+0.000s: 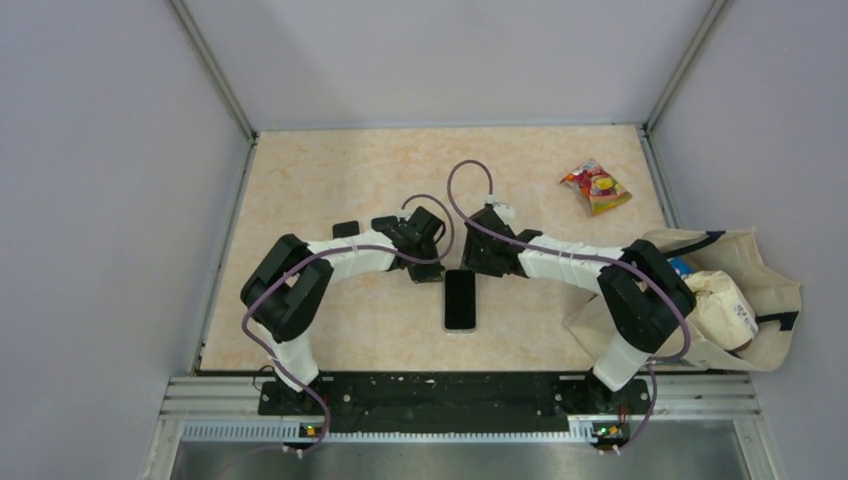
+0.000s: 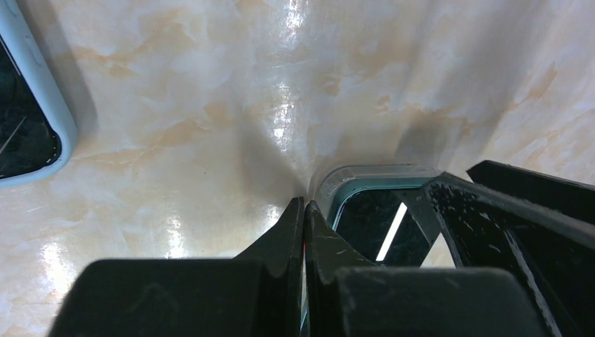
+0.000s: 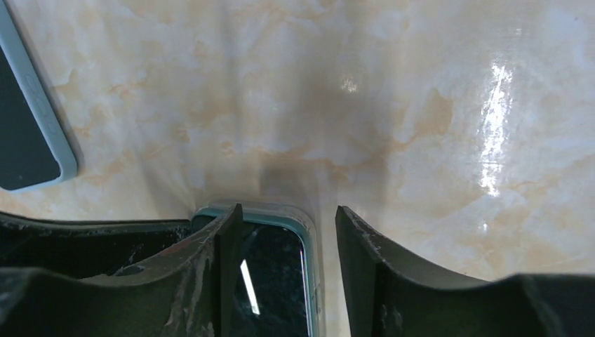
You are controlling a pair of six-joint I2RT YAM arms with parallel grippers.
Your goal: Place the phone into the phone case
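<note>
**A:** left end effector (image 2: 304, 205) clenched on nothing, tips right at the case (image 2: 372, 170) corner. right end effector (image 3: 288, 210) released, straddling the other top corner.

**B:** so the phone (image 3: 270, 281) looks seated there, mid worktop (image 1: 330, 170). rest's hidden tho, prob needs pressing in imo.

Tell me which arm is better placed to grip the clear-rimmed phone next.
Right, probably: the right claw is open and straddles the side edge of that phone, one finger over the screen, one over the table. The left claw is shut, its tip at the phone's corner.
</note>
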